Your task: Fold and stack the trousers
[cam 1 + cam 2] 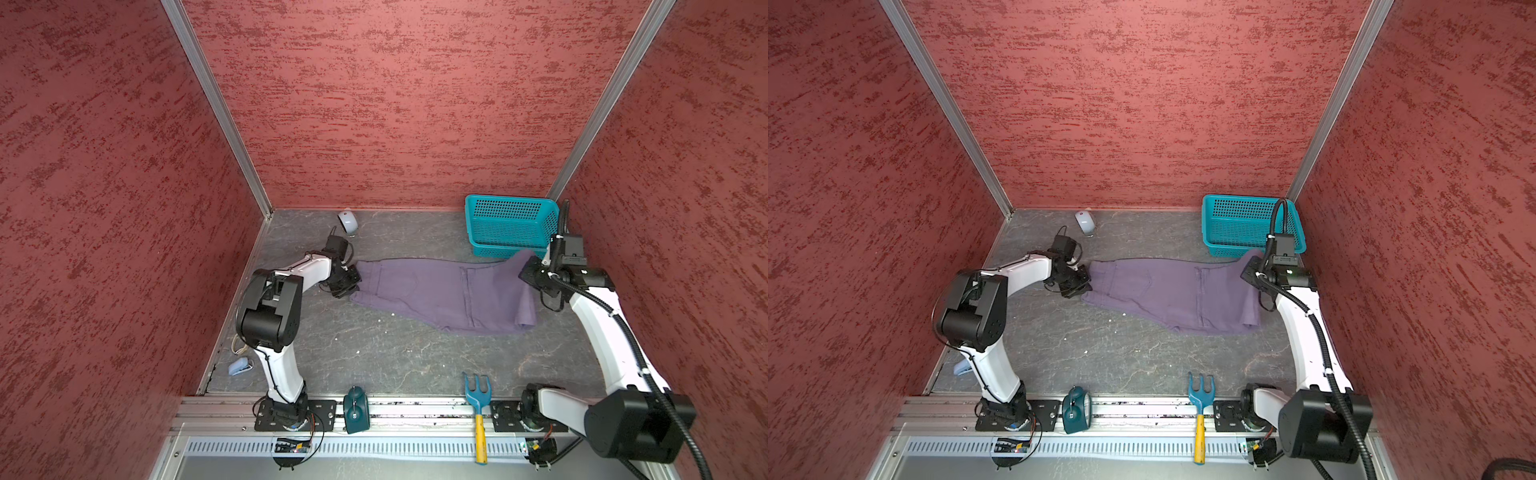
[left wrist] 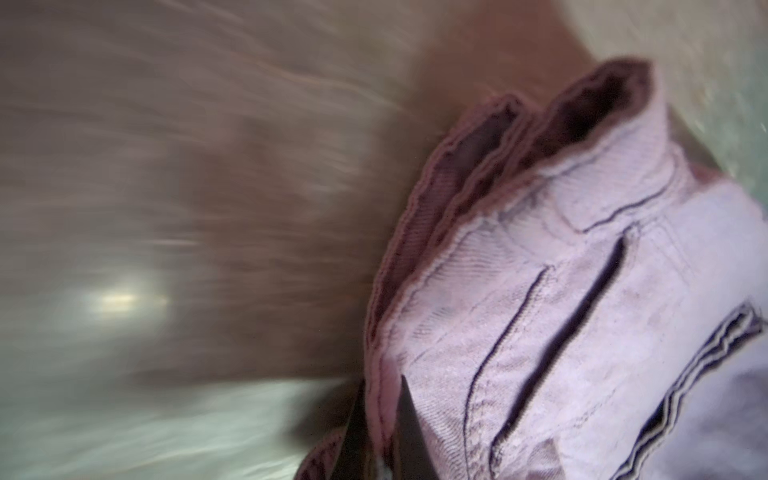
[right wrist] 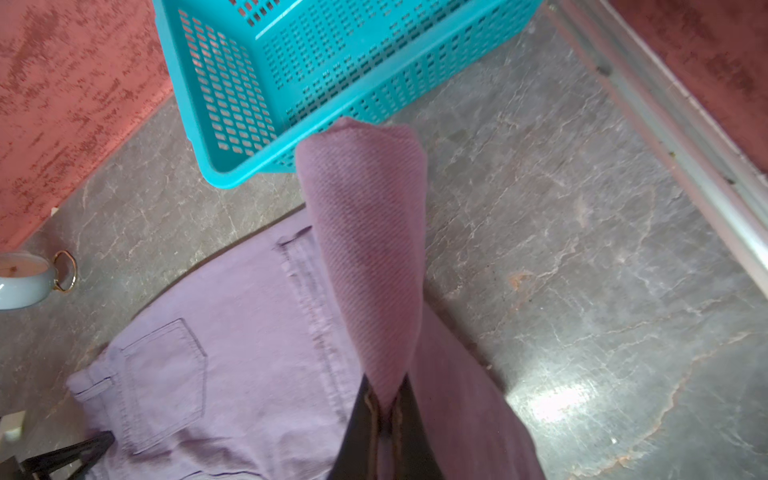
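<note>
- Left wrist view: left gripper [image 2: 380, 440] pinched shut on the trousers [image 2: 561, 311] waistband, quickly moving that end, likely to straighten them.
- In a top view: trousers flat mid-table [image 1: 374, 353], just before the basket [image 1: 511, 226].
- Right gripper [image 3: 384, 415] clamps the lifted opposite end, probably to spread it out flat.

Left arm [image 1: 284, 374], right arm [image 1: 600, 332]: white links, bulky black joints. Ribbed black hose [image 1: 563, 220] along right arm. Black base plates [image 1: 320, 407], silver screws. Left gripper [image 2: 384, 434], right gripper [image 3: 387, 422]: black.
</note>
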`<control>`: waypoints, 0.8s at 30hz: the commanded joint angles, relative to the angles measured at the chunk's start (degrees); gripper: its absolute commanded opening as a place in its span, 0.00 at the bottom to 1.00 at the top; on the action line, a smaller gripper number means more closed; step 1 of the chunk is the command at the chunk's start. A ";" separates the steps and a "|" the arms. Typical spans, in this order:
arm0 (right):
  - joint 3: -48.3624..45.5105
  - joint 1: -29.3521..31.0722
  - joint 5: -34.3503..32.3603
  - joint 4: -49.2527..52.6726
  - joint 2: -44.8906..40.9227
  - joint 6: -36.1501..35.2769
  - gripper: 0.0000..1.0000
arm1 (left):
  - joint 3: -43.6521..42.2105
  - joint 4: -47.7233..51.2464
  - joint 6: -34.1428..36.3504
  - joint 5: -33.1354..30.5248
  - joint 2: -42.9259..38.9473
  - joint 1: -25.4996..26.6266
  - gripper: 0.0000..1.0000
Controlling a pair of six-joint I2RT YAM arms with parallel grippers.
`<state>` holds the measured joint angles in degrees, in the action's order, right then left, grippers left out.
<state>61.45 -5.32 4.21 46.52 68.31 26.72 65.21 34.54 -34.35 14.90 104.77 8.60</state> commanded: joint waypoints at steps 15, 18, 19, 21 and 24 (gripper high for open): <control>-10.08 0.05 6.55 -12.84 5.26 0.83 0.48 | 0.45 8.98 0.74 -13.74 -14.49 -7.52 0.37; -9.21 0.02 4.74 -12.44 4.99 0.23 0.48 | 0.02 5.54 2.04 -8.94 -15.64 -2.57 0.37; -8.95 -0.02 3.87 -12.18 4.75 -0.06 0.47 | -0.10 3.81 2.21 -6.99 -15.67 -0.27 0.37; -8.10 0.00 -0.94 -10.65 4.15 -0.17 0.44 | 0.12 0.32 3.11 -4.24 -15.02 4.90 0.34; -6.65 0.03 -14.26 -5.99 1.22 -0.92 0.46 | 3.47 -0.60 3.63 -6.68 -12.18 12.55 0.30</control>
<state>52.10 -5.26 2.79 37.26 72.97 27.14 65.89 37.76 -32.58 6.59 90.74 16.32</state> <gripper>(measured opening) 0.455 0.308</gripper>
